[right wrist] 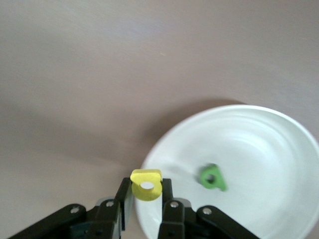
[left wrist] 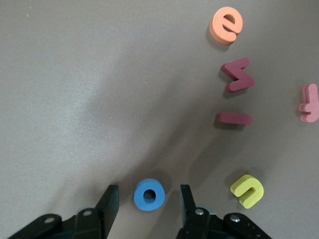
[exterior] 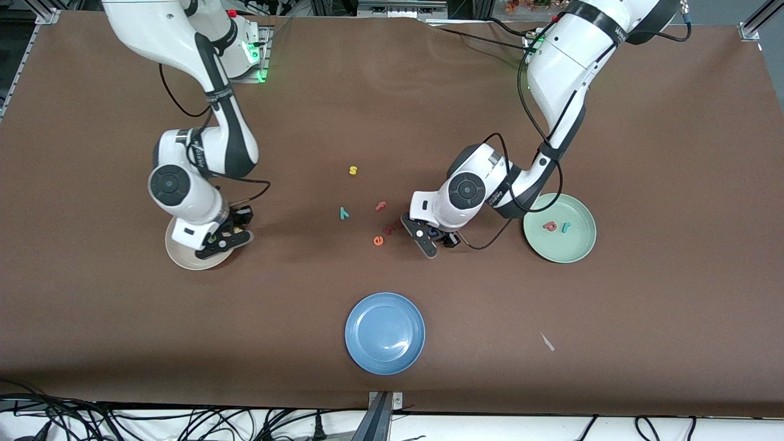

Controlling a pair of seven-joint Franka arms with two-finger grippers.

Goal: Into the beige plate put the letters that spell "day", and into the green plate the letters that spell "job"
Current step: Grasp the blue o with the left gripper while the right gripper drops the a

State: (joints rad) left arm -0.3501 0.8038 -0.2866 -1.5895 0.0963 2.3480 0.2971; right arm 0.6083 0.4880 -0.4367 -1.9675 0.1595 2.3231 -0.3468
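The blue "o" [left wrist: 149, 194] lies flat on the brown table between the fingers of my left gripper [left wrist: 148, 201], which is open with a gap on each side of the letter. In the front view that left gripper [exterior: 435, 240] is low over the table, beside the green plate [exterior: 579, 251]. The green plate holds the salmon "b" [exterior: 550, 226] and the teal "j" [exterior: 566, 226]. My right gripper [right wrist: 146, 188] is shut on the yellow "a" [right wrist: 146, 184] above the rim of the beige plate [right wrist: 259, 149]. The green "d" [right wrist: 213, 178] lies in that plate. The teal "y" [exterior: 343, 212] rests mid-table.
Loose letters lie near the left gripper: an orange "e" [left wrist: 227, 25], two dark red pieces [left wrist: 238, 74], a pink "f" [left wrist: 310, 103] and a yellow "u" [left wrist: 247, 189]. A yellow "s" [exterior: 353, 170] sits farther from the camera. A blue plate [exterior: 384, 332] is nearest the camera.
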